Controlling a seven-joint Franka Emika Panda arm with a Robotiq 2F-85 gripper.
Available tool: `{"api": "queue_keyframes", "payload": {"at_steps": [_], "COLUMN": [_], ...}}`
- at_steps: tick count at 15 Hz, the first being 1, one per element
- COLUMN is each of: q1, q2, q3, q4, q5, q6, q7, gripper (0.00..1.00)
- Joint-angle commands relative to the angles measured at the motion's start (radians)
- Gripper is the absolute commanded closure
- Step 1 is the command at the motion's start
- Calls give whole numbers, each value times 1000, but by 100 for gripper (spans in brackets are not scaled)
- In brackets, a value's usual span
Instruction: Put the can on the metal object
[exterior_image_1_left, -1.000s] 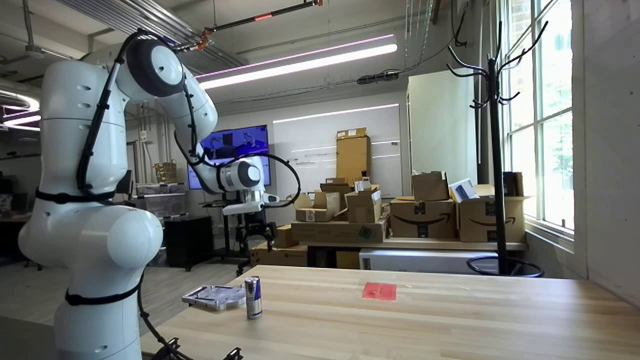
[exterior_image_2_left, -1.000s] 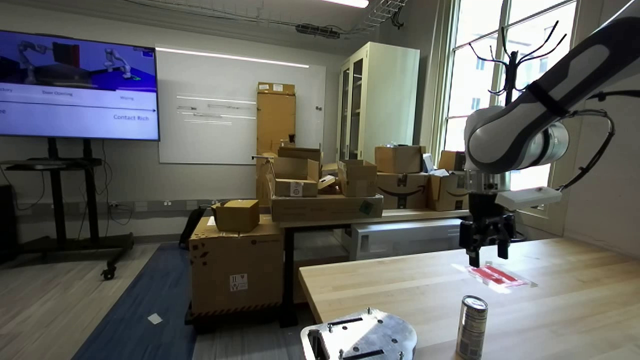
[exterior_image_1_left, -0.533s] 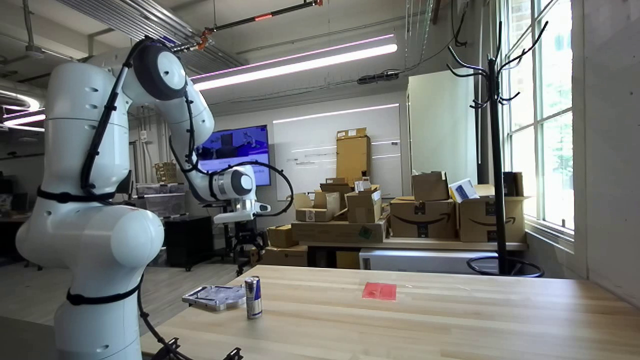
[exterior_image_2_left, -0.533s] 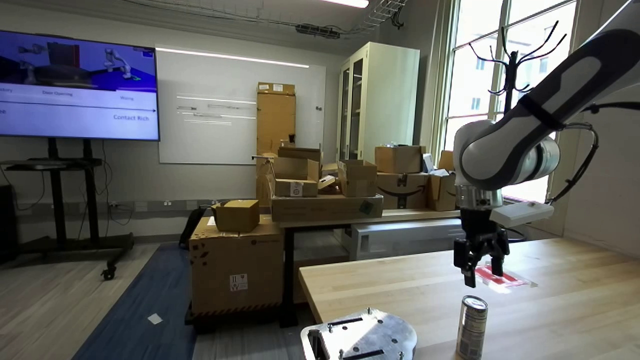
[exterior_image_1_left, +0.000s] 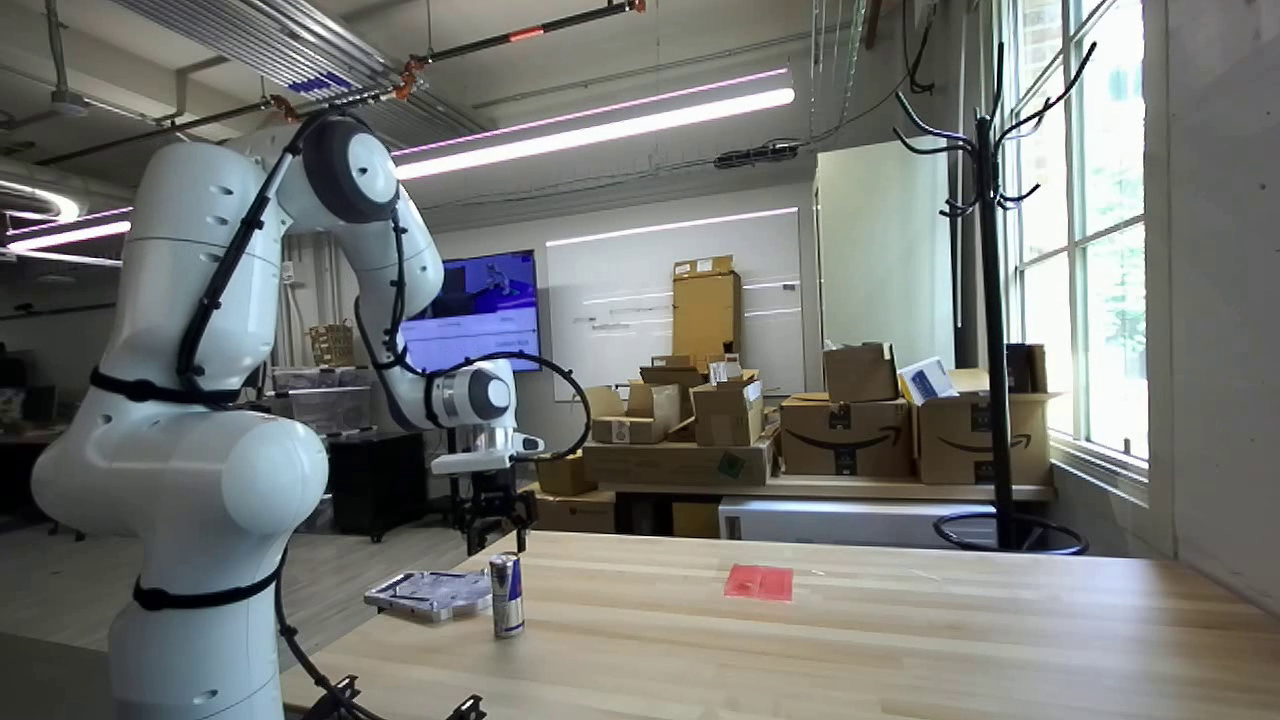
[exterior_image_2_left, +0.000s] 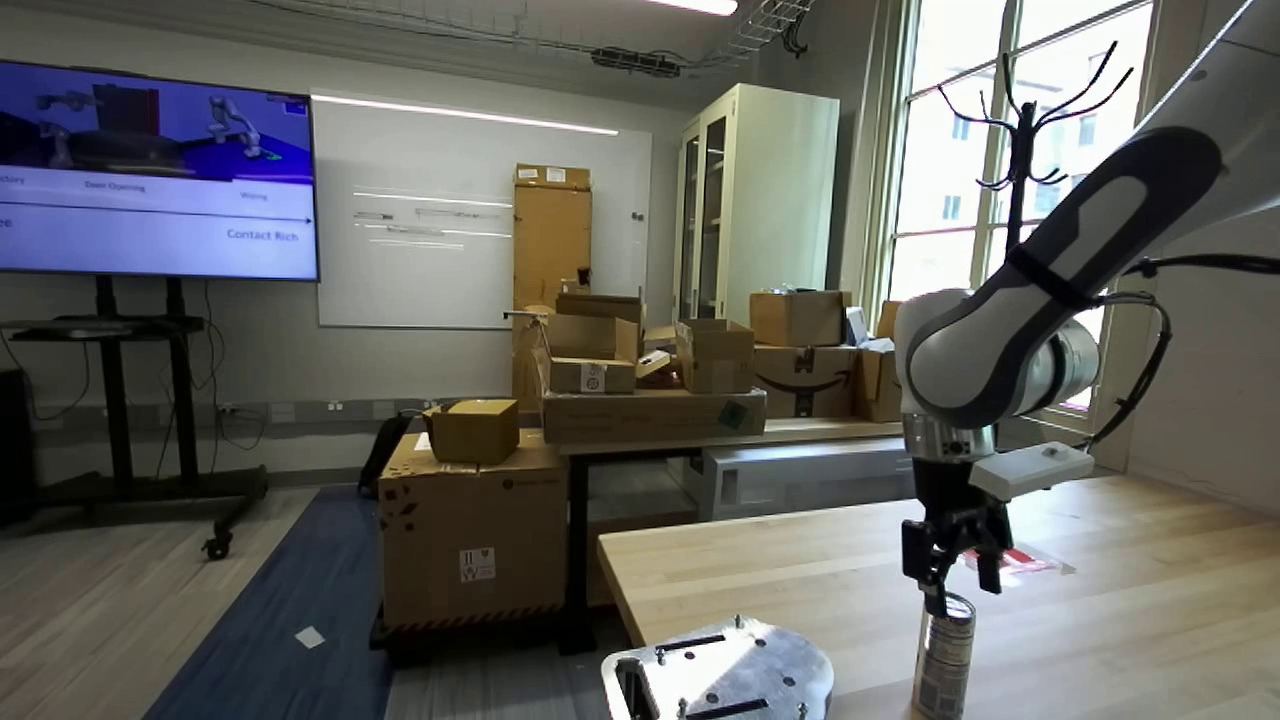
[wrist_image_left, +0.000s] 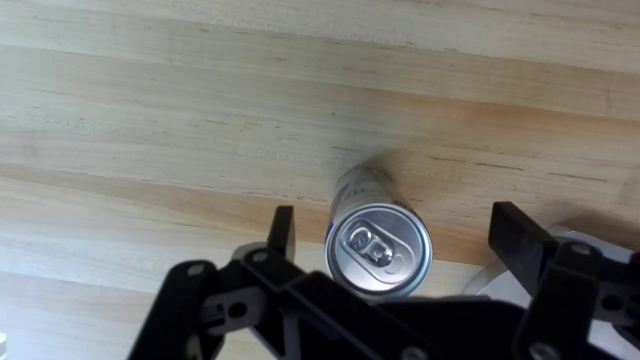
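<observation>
The can stands upright on the wooden table, slim, silver and dark blue. It also stands in an exterior view, its top edge partly behind a fingertip. The metal object, a flat silvery plate with slots and screws, lies beside the can; it also shows in an exterior view. My gripper is open and empty, just above the can. In the wrist view the gripper has the can's lid between its fingers, nearer the left one. The metal object is partly hidden behind the right finger.
A flat red item lies on the wooden table, farther from the metal object than the can. The metal object sits near the table's edge. Cardboard boxes stand on another table behind. A black cable runs down by the arm's base.
My gripper has come down toward the can, and in an exterior view also shifted slightly left. Its fingers stay open. The can and the metal object have not moved.
</observation>
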Motion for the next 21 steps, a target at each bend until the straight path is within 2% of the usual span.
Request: {"api": "queue_keyframes", "payload": {"at_steps": [1,12,21], "q1": [-10,-27,-38], "q2": [63,152,170], "q3": [-2,-6,-9], "q4": [56,135,136], "q5": [7,27,41], "q6": [7,-12,-7], "q7": [-3,-24,-33], "gripper": [0,0,0]}}
